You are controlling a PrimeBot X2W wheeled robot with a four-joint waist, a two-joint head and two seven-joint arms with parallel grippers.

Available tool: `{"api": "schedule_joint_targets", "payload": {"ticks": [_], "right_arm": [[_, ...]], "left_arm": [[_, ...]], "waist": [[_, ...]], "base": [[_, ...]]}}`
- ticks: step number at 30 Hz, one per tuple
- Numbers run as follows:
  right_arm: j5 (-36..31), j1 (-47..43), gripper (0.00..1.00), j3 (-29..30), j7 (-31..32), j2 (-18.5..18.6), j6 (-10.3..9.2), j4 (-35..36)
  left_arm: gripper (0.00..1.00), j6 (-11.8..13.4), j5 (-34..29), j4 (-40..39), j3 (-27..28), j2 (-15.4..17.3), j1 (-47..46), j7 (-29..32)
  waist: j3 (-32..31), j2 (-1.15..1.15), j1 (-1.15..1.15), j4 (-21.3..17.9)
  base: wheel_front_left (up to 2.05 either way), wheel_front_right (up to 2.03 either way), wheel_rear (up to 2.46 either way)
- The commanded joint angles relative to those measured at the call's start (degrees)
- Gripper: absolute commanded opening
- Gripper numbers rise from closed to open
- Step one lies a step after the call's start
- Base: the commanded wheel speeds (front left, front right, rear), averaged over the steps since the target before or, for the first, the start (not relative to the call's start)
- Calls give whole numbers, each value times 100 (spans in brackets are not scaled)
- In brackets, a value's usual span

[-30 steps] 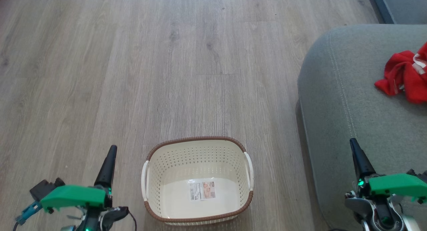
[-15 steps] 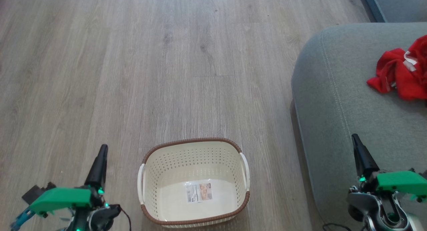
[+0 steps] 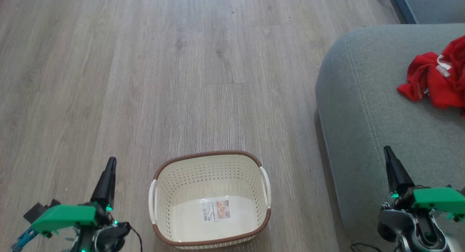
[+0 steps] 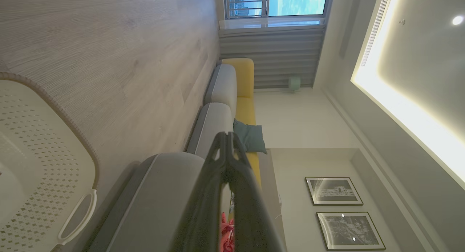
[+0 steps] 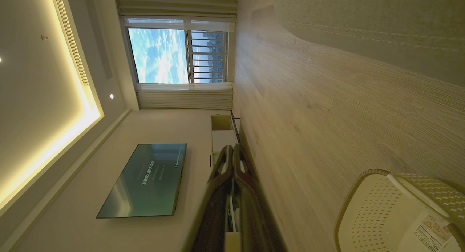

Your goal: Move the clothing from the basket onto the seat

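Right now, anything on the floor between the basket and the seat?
No. In the head view, the strip of wood floor between the basket and the seat is bare. The clothing lies up on the seat.

The head camera has been turned slightly: basket (image 3: 207,171) and seat (image 3: 363,117) are seen shifted a little leftward.

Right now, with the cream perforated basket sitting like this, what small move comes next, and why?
Likely no grasp: I'd turn the head slightly right to check. The cream perforated plastic basket holds just a paper label, the red fabric clothing lies on the light grey upholstered seat, cut off by the head view's edge, and the left gripper and right gripper are shut, holding nothing.
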State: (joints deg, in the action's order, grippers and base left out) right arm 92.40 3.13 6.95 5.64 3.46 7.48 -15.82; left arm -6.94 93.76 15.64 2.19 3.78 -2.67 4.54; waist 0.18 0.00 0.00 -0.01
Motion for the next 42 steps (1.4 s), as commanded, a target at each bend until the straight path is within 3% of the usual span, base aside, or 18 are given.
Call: {"api": "schedule_joint_targets", "payload": {"ticks": [1, 42], "right_arm": [[23, 299, 0, -99, 39, -15, 1, 182], [-1, 302, 0, -71, 62, -34, 1, 181]], "left_arm": [[0, -55, 1, -168, 240, 49, -335, 39], [0, -55, -65, -164, 319, -7, -342, 103]], "waist": [[0, 0, 0, 1], [0, 0, 0, 1]], "base": [[0, 0, 0], [0, 0, 0]]}}
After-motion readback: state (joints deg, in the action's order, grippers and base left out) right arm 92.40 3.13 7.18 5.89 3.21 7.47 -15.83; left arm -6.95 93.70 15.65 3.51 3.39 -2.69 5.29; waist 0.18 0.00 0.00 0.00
